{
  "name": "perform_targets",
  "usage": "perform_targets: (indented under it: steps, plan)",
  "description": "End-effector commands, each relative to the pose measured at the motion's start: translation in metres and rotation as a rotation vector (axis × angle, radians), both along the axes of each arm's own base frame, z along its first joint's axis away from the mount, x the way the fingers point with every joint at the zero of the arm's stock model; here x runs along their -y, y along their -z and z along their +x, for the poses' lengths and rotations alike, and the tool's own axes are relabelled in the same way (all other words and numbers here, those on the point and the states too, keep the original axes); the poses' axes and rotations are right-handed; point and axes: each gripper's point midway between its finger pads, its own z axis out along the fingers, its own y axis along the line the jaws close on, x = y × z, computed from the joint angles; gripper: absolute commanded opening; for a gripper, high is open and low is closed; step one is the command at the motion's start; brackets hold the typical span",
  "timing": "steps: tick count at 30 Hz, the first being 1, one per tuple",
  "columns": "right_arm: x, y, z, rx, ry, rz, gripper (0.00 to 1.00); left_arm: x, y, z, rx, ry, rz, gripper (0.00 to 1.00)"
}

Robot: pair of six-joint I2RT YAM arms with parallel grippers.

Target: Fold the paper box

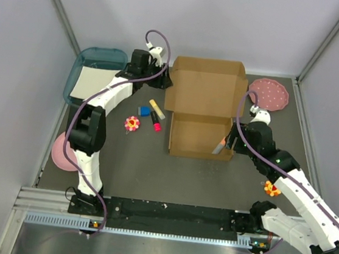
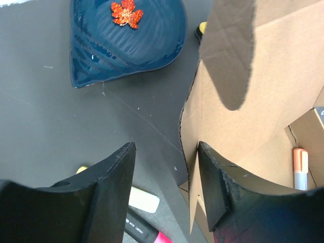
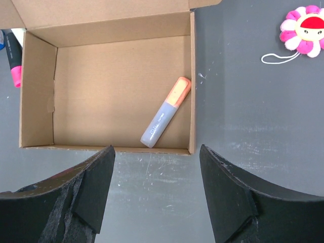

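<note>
**Paper box tray formed, lid not yet closed**

We see the paper box (image 1: 202, 106) mid-tabletop (image 1: 152, 174), its lid open towards 12 o'clock and a marker (image 3: 165, 119) inside. Our left hand (image 2: 167, 177) gapes empty at the lid's 9 o'clock edge. The right hand (image 3: 156, 152) hovers open and empty above the tray. Next, we judge, we must grip the lid and swing it over.

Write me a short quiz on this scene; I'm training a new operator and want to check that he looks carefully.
1. True or false: the box is closed.
2. What lies inside the box? A) a marker B) a flower toy C) a pink plate
3. Which gripper is beside the open lid, on the side of the teal tray?
Key: 1 false, the lid stands open; 2 A; 3 the left gripper.
</note>
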Motion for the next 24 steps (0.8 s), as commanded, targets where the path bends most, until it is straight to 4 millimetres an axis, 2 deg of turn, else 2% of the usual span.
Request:
perform_targets:
  steps: [1, 7, 12, 13, 16, 17, 21, 24]
  plan:
    - [-0.009, -0.022, 0.009, 0.058, -0.018, 0.026, 0.69, 0.012, -0.039, 0.011, 0.117, 0.072, -0.056, 0.55]
    - [-0.010, -0.020, 0.009, 0.053, -0.017, 0.028, 0.69, 0.024, -0.046, 0.002, 0.132, 0.164, -0.086, 0.38]
    - [-0.012, -0.022, 0.008, 0.051, -0.021, 0.047, 0.68, 0.025, -0.038, -0.006, 0.120, 0.204, -0.063, 0.28]
    - [-0.013, -0.023, 0.008, 0.053, -0.022, 0.054, 0.68, 0.025, -0.039, -0.007, 0.124, 0.207, -0.061, 0.21]
    - [-0.013, -0.025, 0.007, 0.056, -0.024, 0.063, 0.68, 0.025, -0.044, -0.014, 0.132, 0.227, -0.066, 0.09]
    - [-0.013, -0.026, 0.006, 0.057, -0.022, 0.066, 0.68, 0.025, -0.043, -0.016, 0.128, 0.231, -0.066, 0.00]
    - [-0.010, -0.031, 0.006, 0.068, -0.008, 0.065, 0.68, 0.024, -0.050, -0.029, 0.129, 0.255, -0.068, 0.00]
    - [0.001, -0.039, 0.008, 0.082, 0.037, 0.027, 0.68, 0.018, -0.050, -0.038, 0.108, 0.253, -0.037, 0.00]
